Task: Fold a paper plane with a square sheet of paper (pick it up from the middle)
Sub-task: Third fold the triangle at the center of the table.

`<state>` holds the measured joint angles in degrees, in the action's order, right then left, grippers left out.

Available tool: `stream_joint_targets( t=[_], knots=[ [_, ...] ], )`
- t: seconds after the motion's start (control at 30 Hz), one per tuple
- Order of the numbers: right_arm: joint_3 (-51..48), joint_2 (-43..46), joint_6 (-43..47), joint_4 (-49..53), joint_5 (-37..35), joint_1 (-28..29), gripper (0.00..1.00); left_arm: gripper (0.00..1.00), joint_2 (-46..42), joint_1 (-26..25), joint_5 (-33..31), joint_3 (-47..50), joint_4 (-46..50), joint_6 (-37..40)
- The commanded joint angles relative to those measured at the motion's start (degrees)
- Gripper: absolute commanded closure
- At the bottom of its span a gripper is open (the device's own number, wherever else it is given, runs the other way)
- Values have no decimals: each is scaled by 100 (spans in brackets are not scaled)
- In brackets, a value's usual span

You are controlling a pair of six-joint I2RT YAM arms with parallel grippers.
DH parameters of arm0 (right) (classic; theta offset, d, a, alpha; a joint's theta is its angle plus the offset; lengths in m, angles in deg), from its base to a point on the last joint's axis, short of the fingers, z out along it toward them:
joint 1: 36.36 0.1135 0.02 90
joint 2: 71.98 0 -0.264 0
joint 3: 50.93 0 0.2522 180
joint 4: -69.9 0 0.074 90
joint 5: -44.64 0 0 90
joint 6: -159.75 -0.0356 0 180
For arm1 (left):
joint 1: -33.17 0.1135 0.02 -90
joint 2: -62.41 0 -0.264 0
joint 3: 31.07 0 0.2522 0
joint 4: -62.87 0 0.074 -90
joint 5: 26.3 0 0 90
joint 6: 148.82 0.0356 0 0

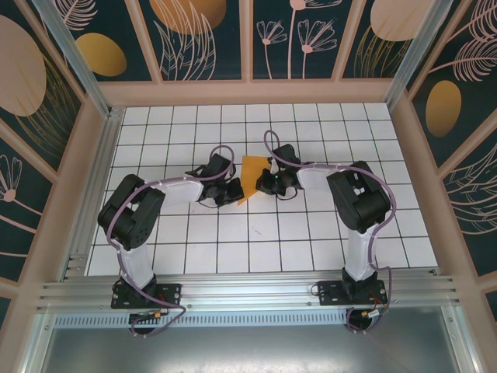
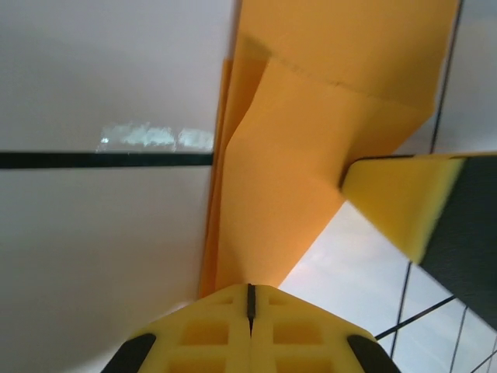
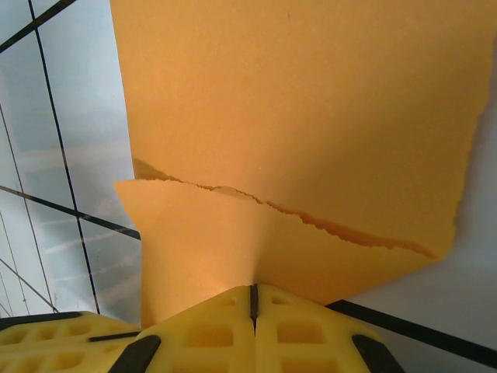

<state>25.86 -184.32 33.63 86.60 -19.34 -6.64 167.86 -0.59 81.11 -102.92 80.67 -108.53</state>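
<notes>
At mid-table, left gripper (image 2: 250,299) and right gripper (image 3: 253,299) both pinch the folded sheet (image 1: 250,177) (one edge (image 3: 326,225) ragged). Pulling apart could tear it.

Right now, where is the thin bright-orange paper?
The folded bright-orange paper is at the middle of the white tiled table in the top view, the left gripper pinching its left side, the right gripper its right.

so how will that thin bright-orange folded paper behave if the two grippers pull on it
Probably floppy: the thin bright-orange folded paper bends and buckles between the left gripper and right gripper, both pinching it. Likely fragile: a ragged edge in the right wrist view suggests it tears easily.
</notes>
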Motion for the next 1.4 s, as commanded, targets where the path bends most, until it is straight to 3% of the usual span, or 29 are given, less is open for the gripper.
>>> stream_joint_targets(
  t=[0.0,0.3,0.6,0.83,1.07,1.37],
  knots=[
    [-33,-175,-17,106,-106,-26,100,94,-228,40,-240,-98,-411,-205],
    [17,-219,-18,126,-79,-27,100,95,350,40,-521,-294,-890,-432],
    [23,-202,-59,94,-6,-35,100,95,652,37,-740,-250,-673,-472],
    [149,100,-86,-450,656,-30,100,96,651,36,-756,-124,-475,-380],
    [344,-241,10,-51,507,-17,100,95,533,37,-573,-312,-451,-321],
    [430,-568,-121,125,290,-19,100,93,-27,41,175,-136,-522,-236]
  ],
)
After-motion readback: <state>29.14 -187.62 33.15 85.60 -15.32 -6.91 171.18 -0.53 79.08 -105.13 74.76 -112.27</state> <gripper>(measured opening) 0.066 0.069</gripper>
